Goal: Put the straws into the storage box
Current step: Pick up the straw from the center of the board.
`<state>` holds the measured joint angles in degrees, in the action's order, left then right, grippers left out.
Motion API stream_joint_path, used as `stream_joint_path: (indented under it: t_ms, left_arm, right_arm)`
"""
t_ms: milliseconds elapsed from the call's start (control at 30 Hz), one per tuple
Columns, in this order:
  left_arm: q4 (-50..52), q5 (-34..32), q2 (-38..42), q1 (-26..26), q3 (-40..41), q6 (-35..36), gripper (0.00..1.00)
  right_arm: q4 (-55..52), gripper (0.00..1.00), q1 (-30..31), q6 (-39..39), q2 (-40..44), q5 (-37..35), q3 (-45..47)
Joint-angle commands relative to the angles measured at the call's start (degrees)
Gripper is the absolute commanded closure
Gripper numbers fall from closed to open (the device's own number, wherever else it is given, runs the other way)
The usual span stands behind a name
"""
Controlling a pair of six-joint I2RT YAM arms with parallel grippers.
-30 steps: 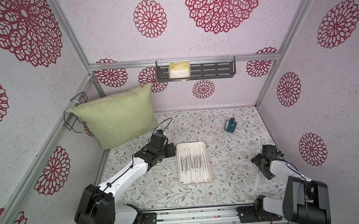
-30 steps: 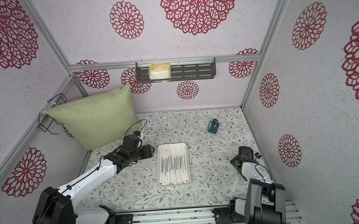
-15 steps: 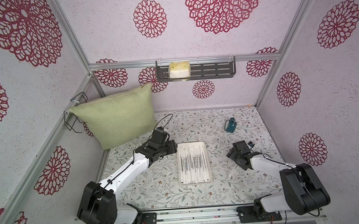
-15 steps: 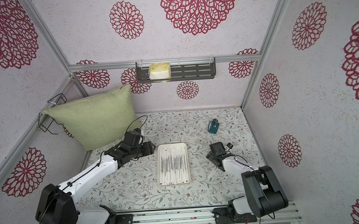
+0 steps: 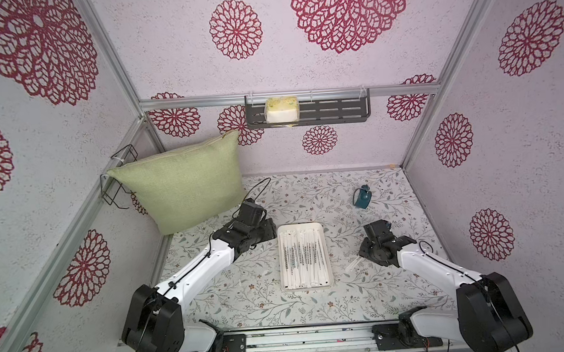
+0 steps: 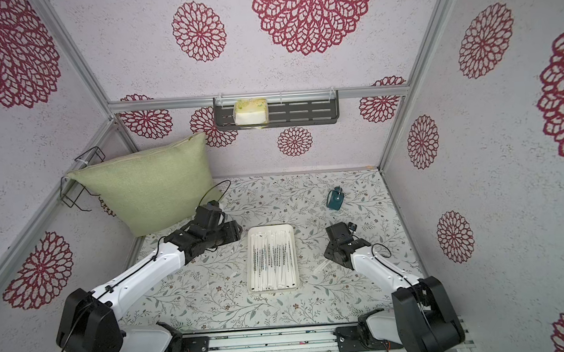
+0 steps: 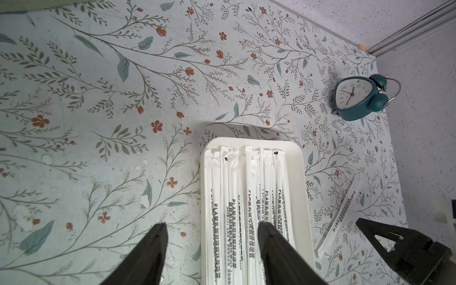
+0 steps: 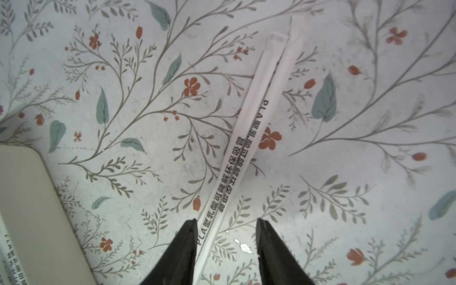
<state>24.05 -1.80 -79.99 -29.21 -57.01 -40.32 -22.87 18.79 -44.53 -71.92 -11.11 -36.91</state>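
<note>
a white box [image 7: 294, 170] sits mid-bench [image 5: 248, 303], packed with straws [image 5: 304, 259] lying side by side along its length. two loose straws lie outside, flat on the bench just beside the box on the right arm's side, slanted to the box's long edge. the right end effector [image 8: 226, 220] is low over these straws, towards one end, jaws spread with the straws running between them. the straws sit close against one finger with a clear gap to the other, so nothing is pinched yet. the left end effector [image 7: 211, 223] hovers above the box's rim on the left arm's side, jaws spread and empty.

the step in hand looks to be gripping a straw from the two outside the box. the jaws should close gently, since the thin paper wrapper may slide or buckle. held near one end, the rest will likely droop, so a slow lift is wise. the straw should be turned parallel to the box's long side before lowering, or an end may catch the rim.
</note>
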Motion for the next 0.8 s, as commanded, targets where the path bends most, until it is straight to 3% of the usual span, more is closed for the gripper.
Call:
stream_joint_path:
  t_ms: [0,333,767]
  left_arm:
    - [-1.9,1.0,-1.4,-0.5,0.2,0.3,0.35]
    - [-3.3,1.3,-1.5,-0.7,1.4,0.8,0.35]
    - [-3.2,0.9,-0.9,-0.7,2.2,1.1,0.35]
  right_arm:
    - [0.0,0.63,-1.7,1.0,-0.7,1.0,0.5]
    - [6.2,0.73,-2.9,-2.1,-6.1,0.3,0.5]
    - [7.6,0.68,-0.3,1.8,-16.1,-0.2,-5.1]
